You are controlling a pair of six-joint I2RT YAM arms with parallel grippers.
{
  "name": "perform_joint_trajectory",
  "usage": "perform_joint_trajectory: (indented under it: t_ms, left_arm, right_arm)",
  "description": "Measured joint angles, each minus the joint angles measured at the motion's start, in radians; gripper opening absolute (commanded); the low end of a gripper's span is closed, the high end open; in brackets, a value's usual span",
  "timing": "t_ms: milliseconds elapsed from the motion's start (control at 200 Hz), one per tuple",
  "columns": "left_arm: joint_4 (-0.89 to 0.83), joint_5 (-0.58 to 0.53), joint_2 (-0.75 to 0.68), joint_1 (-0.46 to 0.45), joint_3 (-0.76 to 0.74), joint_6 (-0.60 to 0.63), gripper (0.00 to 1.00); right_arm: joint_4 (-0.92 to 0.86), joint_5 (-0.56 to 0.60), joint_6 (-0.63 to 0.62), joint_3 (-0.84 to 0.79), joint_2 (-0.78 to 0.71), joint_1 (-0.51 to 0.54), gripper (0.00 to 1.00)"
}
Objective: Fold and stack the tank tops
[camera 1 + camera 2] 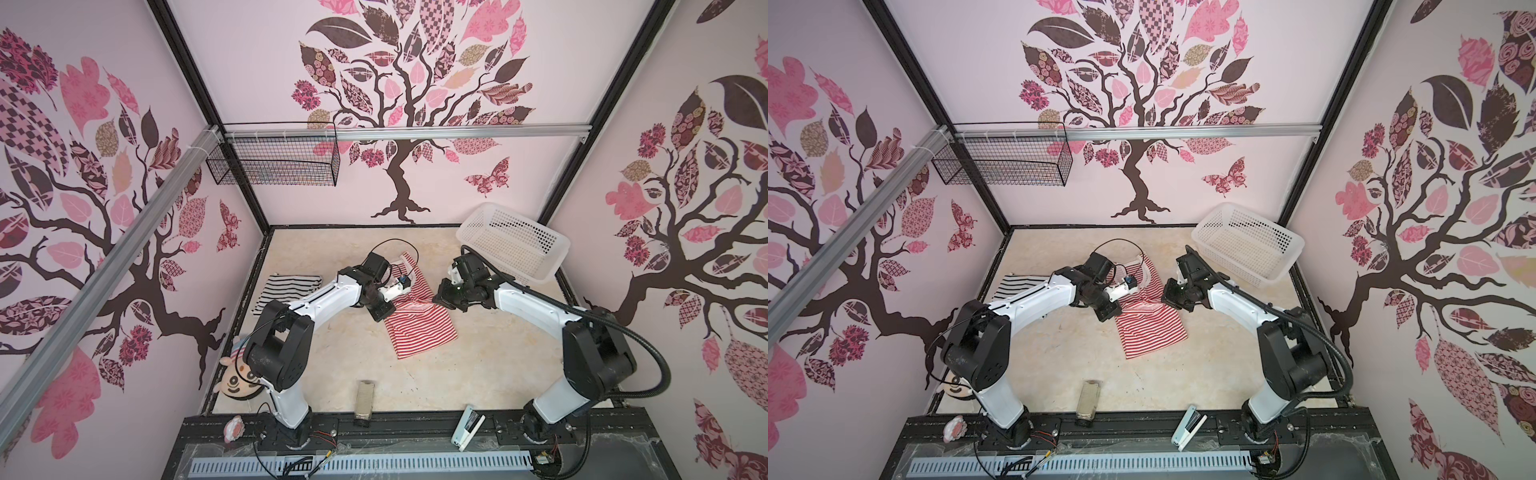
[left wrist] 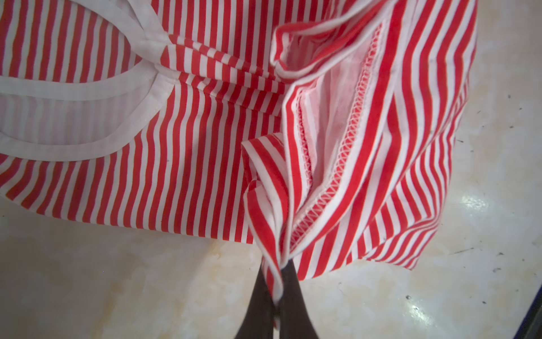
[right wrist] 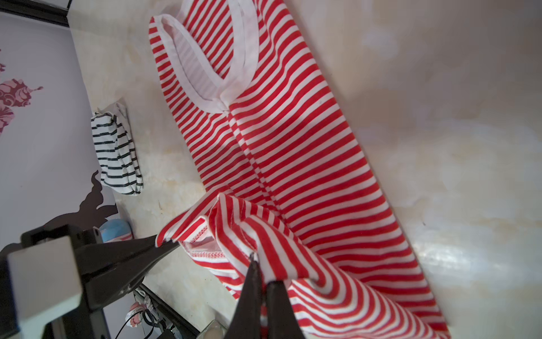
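At the far left of the table (image 1: 457, 374), the black-and-white tank top (image 1: 286, 289) lies folded, probably set aside as the base of the stack. Near the middle, the left gripper (image 2: 277, 289) has its fingers pinched together on one hem corner of the red-and-white tank top (image 1: 419, 332). The right gripper (image 3: 262, 273) is clamped on the hem beside it. Both raise that edge while the strap end lies flat on the table, which looks like a hold for folding the hem toward the neckline. The white basket (image 1: 515, 245) sits empty at the far right, clear of the work.
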Motion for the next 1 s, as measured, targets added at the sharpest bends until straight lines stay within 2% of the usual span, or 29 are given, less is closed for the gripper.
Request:
perform_joint_trajectory:
  t_ms: [175, 430, 775, 890, 1001]
  left_arm:
    - [0.029, -0.055, 0.071, 0.001, 0.024, -0.015, 0.0]
    - [0.051, -0.119, 0.098, 0.022, 0.048, -0.048, 0.0]
    - [0.101, -0.116, 0.006, 0.047, 0.039, -0.064, 0.0]
    - [0.077, -0.083, -0.02, 0.05, 0.037, -0.064, 0.0]
    - [0.032, -0.019, -0.096, 0.051, 0.037, -0.061, 0.0]
  right_arm:
    - [0.001, -0.041, -0.03, 0.077, 0.137, -0.023, 0.04]
    - [-0.003, -0.068, -0.049, 0.16, 0.217, -0.034, 0.04]
    - [-0.013, -0.085, -0.052, 0.252, 0.217, -0.039, 0.03]
    - [-0.003, -0.089, -0.051, 0.198, 0.193, -0.04, 0.03]
    - [-0.009, -0.098, -0.043, 0.091, 0.102, -0.041, 0.04]
